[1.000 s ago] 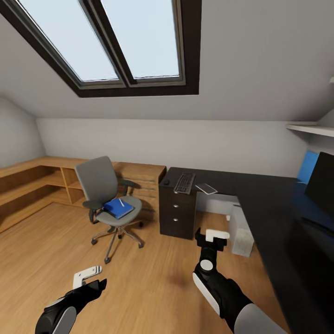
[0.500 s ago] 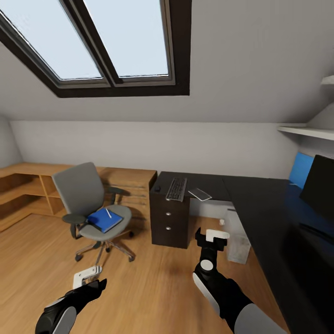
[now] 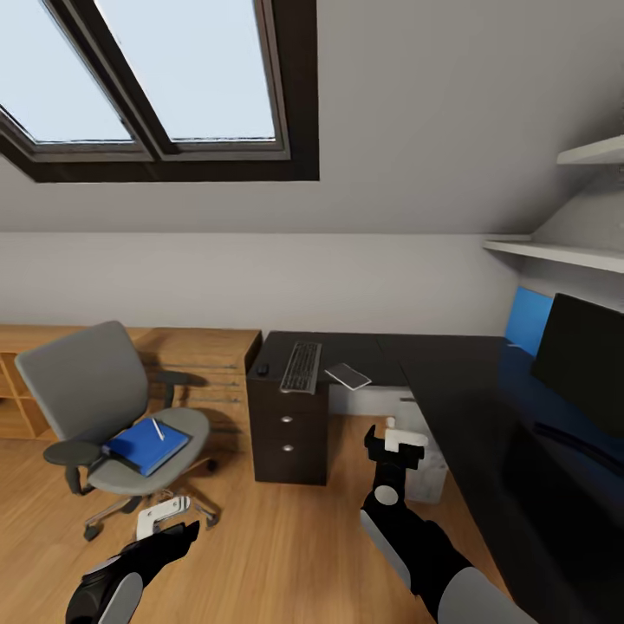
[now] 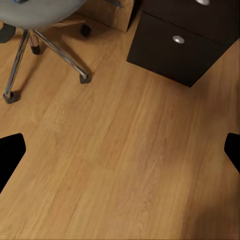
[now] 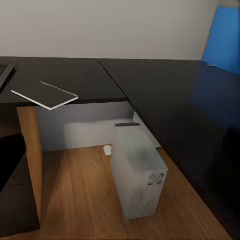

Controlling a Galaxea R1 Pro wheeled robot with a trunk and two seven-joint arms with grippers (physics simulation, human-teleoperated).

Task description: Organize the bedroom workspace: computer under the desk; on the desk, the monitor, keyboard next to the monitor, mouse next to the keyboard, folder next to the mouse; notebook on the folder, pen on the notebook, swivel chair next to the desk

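Observation:
The grey swivel chair (image 3: 87,390) stands on the wood floor at the left, apart from the desk. A blue folder (image 3: 146,445) lies on its seat with a pen (image 3: 159,429) on top. On the black L-shaped desk (image 3: 468,390) lie the keyboard (image 3: 301,367), a small dark mouse (image 3: 263,369) and a flat grey notebook (image 3: 348,375) overhanging the edge. The monitor (image 3: 582,364) stands at the right. The pale computer tower (image 5: 137,170) sits on the floor under the desk. My left gripper (image 3: 165,511) is open over bare floor. My right gripper (image 3: 394,442) is open and empty, facing the tower.
A dark drawer unit (image 3: 288,433) carries the desk's left end. Low wooden shelving (image 3: 199,364) runs along the wall behind the chair. A blue panel (image 3: 527,321) stands behind the monitor, with wall shelves (image 3: 563,251) above. The chair's star base (image 4: 45,50) spreads near my left gripper.
The whole view has swung to the right, so chair, desk and window sit further left in the picture. Both arms hold the same pose, and nothing on the desk or chair has moved.

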